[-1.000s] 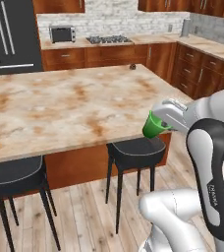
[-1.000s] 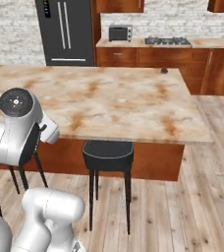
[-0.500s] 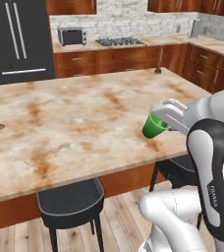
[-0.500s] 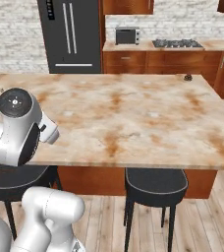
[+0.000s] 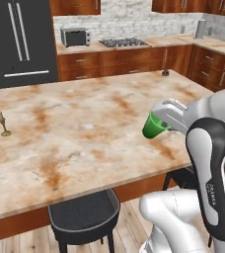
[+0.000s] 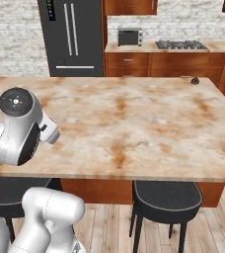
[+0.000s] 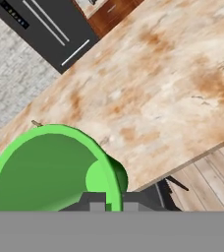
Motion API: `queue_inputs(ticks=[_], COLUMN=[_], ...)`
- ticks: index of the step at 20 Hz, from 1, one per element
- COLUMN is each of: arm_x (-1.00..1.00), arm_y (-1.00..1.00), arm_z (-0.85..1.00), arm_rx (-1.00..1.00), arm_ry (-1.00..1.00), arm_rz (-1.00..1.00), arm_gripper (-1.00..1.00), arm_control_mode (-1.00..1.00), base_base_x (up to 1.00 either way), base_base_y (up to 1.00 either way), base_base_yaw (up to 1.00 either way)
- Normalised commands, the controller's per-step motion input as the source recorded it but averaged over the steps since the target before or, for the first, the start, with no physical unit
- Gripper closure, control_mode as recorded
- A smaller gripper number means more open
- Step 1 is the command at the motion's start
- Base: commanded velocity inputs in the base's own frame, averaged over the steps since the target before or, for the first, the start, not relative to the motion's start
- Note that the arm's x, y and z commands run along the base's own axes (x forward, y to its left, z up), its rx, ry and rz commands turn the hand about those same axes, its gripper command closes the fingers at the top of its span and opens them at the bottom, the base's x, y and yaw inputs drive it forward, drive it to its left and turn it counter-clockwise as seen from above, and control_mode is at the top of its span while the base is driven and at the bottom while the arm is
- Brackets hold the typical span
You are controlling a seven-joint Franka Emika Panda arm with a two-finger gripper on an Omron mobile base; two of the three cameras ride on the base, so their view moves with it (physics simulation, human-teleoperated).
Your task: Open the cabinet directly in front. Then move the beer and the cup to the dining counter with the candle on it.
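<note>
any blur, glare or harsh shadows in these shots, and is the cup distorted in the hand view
Left base view: sharp, flat even light, no glare on the dining counter; the candle is small but crisp. Right base view: equally even, with only soft shade under the counter around the stool. Hand view: the cup looms large and stretched by closeness, its edges still clean.

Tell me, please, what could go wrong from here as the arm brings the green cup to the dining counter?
1. The green cup hangs tilted in shut jaws above the dining counter; released like this, it could tip and roll.
2. It hovers near the counter's front edge, so a rolling cup could drop toward the black stool.
3. The thin candle could topple if bumped, though it stands far off.
</note>
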Motion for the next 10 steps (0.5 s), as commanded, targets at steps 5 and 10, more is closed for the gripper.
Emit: queue_inputs(ticks=[5,10], arm_x=[0.40,1.00], arm_y=[0.32,1.00], arm_z=[0.00,-0.14], arm_rx=[0.00,0.00], arm_ry=[0.00,0.03], arm_rz=[0.00,0.00], arm_gripper=[1.00,1.00], arm_control_mode=[-1.00,-1.00], base_base_x=[0.60,0.00], base_base_y=[0.27,0.00], base_base_yaw=[0.00,0.00])
